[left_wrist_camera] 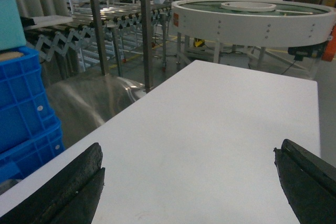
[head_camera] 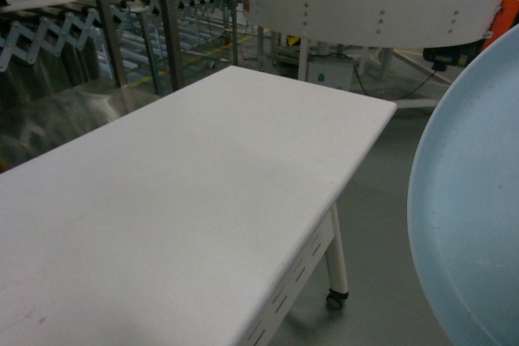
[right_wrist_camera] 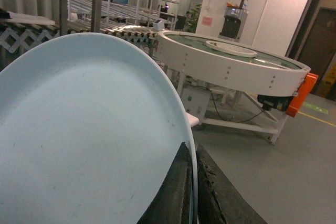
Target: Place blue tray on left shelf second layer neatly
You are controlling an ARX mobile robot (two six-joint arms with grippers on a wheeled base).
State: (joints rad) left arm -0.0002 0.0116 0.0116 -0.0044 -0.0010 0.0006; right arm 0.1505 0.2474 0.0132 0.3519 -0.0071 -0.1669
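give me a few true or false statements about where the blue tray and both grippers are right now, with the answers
1. The right gripper is clamped on the rim of the blue tray. True.
2. The blue tray lies flat on the white table. False: it is held up in the air at the right of the head view, off the table's edge.
3. The left gripper is open, with nothing between its fingers. True.
4. The left gripper is holding a blue crate. False: the crate sits apart at the left of the left wrist view, and the gripper holds nothing.
5. The tray already rests on a tier of the steel shelf. False: it is in the right gripper, away from the shelf.
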